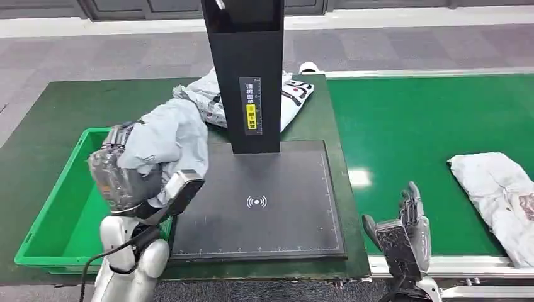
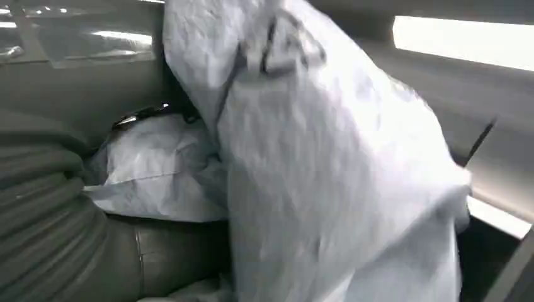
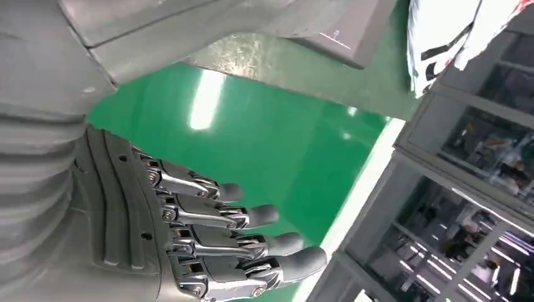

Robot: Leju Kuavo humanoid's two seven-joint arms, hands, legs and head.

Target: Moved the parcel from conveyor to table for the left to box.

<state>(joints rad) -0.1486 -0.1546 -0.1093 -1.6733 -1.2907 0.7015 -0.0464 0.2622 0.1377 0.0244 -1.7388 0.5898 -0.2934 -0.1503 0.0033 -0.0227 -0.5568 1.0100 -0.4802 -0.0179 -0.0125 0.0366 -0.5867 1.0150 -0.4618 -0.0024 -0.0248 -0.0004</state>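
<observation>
Closest in, the left hand (image 1: 126, 179) grips a grey parcel (image 1: 167, 135), seemingly over the green bin (image 1: 47, 217) at nine o'clock: transfer under way, drop pending. Right hand (image 1: 406, 229), fingers (image 3: 252, 217) spread empty, waits; another parcel (image 1: 497, 195) lies at three o'clock on the conveyor (image 1: 409, 126).

Head view high, facing down; wrist views close; right shares conveyor (image 1: 415, 126).

The crumpled grey plastic parcel (image 1: 169, 135) hides the left hand's fingers (image 1: 116, 167), and it is blurred in the left wrist view. A white printed mailer bag (image 1: 286, 94) lies partly behind the black scanner post (image 1: 247, 75). Another grey-white parcel (image 1: 500, 198) on the green conveyor belt (image 1: 409, 126) is cut off by the picture's edge.
</observation>
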